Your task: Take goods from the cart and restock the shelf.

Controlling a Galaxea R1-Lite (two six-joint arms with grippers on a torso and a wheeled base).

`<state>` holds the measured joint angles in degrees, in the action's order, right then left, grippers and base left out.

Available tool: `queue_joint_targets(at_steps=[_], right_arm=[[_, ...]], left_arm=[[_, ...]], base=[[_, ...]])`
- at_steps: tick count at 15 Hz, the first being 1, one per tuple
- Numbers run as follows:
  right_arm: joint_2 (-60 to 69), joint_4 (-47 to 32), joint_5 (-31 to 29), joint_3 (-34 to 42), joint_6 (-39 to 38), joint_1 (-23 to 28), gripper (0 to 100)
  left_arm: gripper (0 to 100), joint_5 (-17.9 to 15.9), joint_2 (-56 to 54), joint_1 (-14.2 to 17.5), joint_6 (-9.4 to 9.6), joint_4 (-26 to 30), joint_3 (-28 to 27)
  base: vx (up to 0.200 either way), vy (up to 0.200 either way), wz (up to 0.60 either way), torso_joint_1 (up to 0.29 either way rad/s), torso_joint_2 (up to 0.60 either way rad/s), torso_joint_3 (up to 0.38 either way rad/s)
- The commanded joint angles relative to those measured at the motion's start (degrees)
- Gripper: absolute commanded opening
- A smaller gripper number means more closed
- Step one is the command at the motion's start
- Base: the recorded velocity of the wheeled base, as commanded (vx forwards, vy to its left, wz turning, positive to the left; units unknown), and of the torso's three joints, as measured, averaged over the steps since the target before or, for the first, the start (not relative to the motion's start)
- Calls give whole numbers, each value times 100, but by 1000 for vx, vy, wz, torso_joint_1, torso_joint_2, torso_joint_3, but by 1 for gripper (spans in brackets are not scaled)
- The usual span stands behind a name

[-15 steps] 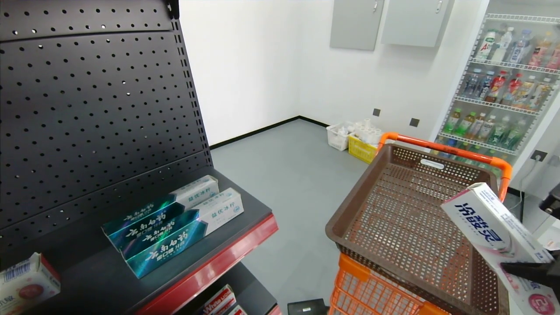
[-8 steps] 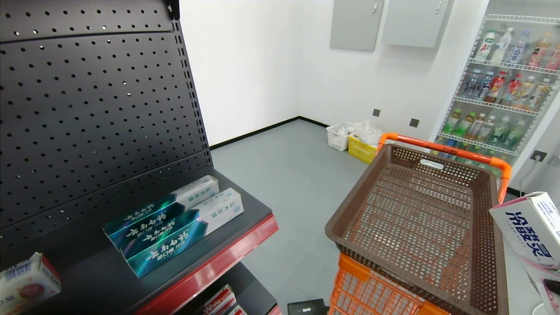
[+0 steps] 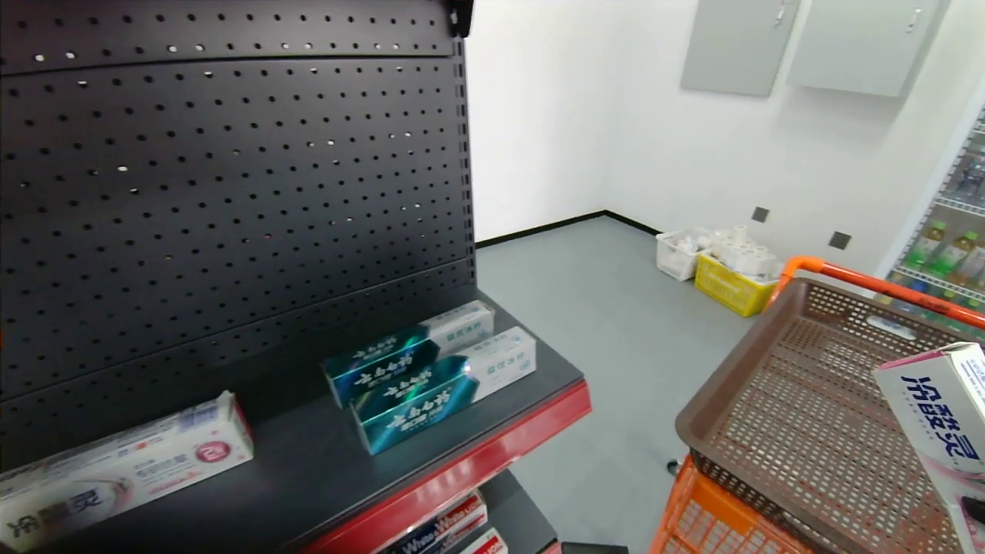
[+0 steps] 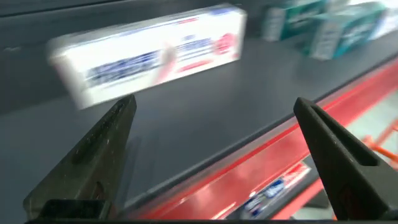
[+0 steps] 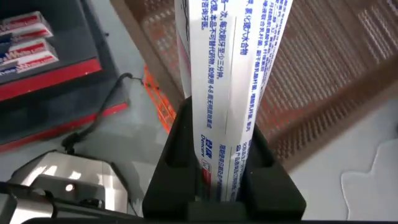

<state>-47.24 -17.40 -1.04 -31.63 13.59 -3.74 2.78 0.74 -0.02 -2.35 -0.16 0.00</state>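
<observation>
A white and pink toothpaste box point(image 5: 230, 74) stands upright between the fingers of my right gripper point(image 5: 221, 162), which is shut on it. In the head view this box point(image 3: 943, 408) sits at the right edge, above the empty brown cart basket point(image 3: 723, 377). On the black shelf point(image 3: 308, 462) lie two teal toothpaste boxes point(image 3: 431, 377) side by side and a matching white box point(image 3: 115, 469) further left. My left gripper point(image 4: 211, 155) is open in front of the shelf, near its red front edge, facing the white box point(image 4: 155, 53), with nothing between its fingers.
The perforated black back panel point(image 3: 231, 192) rises behind the shelf. A lower shelf holds more boxes point(image 3: 439, 531). The orange cart frame point(image 3: 708, 515) carries the basket. White and yellow crates point(image 3: 731, 285) stand by the far wall, a drinks rack point(image 3: 954, 246) at right. Grey floor lies between shelf and cart.
The head camera has turned toward the shelf, so the whole picture shifted right. Before that, the held white box swung from over the basket toward the right edge.
</observation>
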Motion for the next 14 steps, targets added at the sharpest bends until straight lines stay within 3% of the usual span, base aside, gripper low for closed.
queue_joint_targets(at_steps=[1,11,14], right_arm=[[48,61,7,158,21,-4,0],[66,105,-2,193,29,-100,0],[154,219,-11,263,29,-74,0]], left_arm=[[100,-5,5,2,-2,-2,0],[100,3,5,2,-11,-2,0],[100,3,5,2,-2,-2,0]], base=[[0,0,600,2,-2,2],[0,0,600,3,3,2],[0,0,0,0,0,0]])
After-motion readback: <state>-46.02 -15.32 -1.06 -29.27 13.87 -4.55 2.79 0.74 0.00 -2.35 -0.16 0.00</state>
